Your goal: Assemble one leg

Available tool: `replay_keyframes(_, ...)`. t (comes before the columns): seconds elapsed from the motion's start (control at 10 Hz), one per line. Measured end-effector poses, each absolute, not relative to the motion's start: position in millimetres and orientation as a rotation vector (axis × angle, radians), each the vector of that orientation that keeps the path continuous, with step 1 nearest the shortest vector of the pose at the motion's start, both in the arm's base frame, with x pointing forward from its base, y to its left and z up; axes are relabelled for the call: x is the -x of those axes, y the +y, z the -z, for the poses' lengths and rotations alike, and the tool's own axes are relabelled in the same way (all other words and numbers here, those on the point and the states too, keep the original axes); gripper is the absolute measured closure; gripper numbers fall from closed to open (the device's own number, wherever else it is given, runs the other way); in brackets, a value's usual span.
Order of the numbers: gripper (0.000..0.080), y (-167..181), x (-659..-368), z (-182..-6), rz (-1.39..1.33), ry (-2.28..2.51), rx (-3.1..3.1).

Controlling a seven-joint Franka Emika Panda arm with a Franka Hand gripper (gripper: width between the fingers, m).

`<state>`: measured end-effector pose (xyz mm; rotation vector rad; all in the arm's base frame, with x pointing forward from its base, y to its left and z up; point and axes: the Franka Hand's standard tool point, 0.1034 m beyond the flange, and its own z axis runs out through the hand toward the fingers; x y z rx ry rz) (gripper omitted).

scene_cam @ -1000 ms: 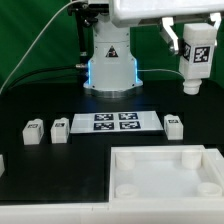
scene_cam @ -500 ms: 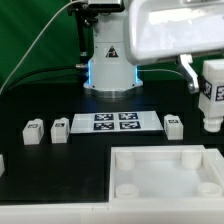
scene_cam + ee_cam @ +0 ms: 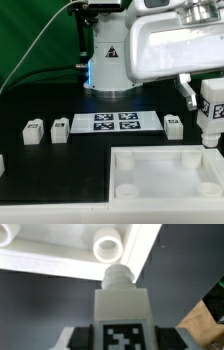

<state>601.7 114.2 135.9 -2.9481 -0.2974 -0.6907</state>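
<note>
My gripper (image 3: 211, 92) is shut on one white leg (image 3: 211, 112) and holds it upright above the far right corner of the large white tray (image 3: 160, 172). In the wrist view the held leg (image 3: 122, 300) points its stepped tip toward a round corner socket (image 3: 108, 246) of the tray, still apart from it; its tag faces the camera between the black fingers (image 3: 80, 336). Three more legs lie on the table: two on the exterior view's left (image 3: 33, 131) (image 3: 59, 128) and one at the right (image 3: 174, 124).
The marker board (image 3: 115, 122) lies between the loose legs. The arm's base (image 3: 110, 60) stands behind it with a cable arching to the left. A wooden edge (image 3: 205, 319) shows beside the table in the wrist view.
The gripper with the leg has moved down and toward the exterior view's right, from high above the table to just over the tray's far right corner.
</note>
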Motion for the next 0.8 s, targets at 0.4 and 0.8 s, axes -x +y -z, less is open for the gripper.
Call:
replay_keyframes(0.4,0.0509,112,-615,-112.1,0.759,-0.280,2.932)
replay_keyframes(0.8,0.0509,99,-618,-95.0,0.815,-0.294,2.929)
